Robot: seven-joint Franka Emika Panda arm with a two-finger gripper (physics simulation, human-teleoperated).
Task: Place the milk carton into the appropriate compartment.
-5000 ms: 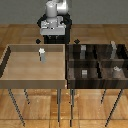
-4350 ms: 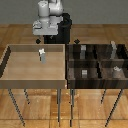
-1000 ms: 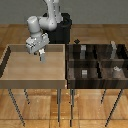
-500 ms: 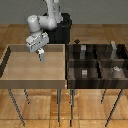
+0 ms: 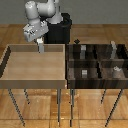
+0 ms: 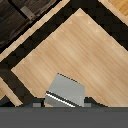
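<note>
The milk carton point(image 5: 41, 49), a small white-and-grey box, hangs from my gripper point(image 5: 40, 46) over the back part of the light wooden tray point(image 5: 35, 83), clear of its floor. In the wrist view the carton point(image 6: 66, 90) sits between the two dark fingers of my gripper point(image 6: 64, 104), with the tray floor point(image 6: 80, 45) below it. The gripper is shut on the carton. The dark divided bin point(image 5: 95, 83) stands at the exterior view's right, next to the tray.
Small grey blocks point(image 5: 84, 72) point(image 5: 116, 71) stand in the bin's compartments. The robot's black base point(image 5: 60, 32) rises behind the tray and the bin. A corner of the dark bin point(image 6: 27, 15) shows in the wrist view. Both containers stand on thin legs above a wooden floor.
The carton, which stood on the tray floor, is now in my shut gripper. Over the last second the hand rose a little.
</note>
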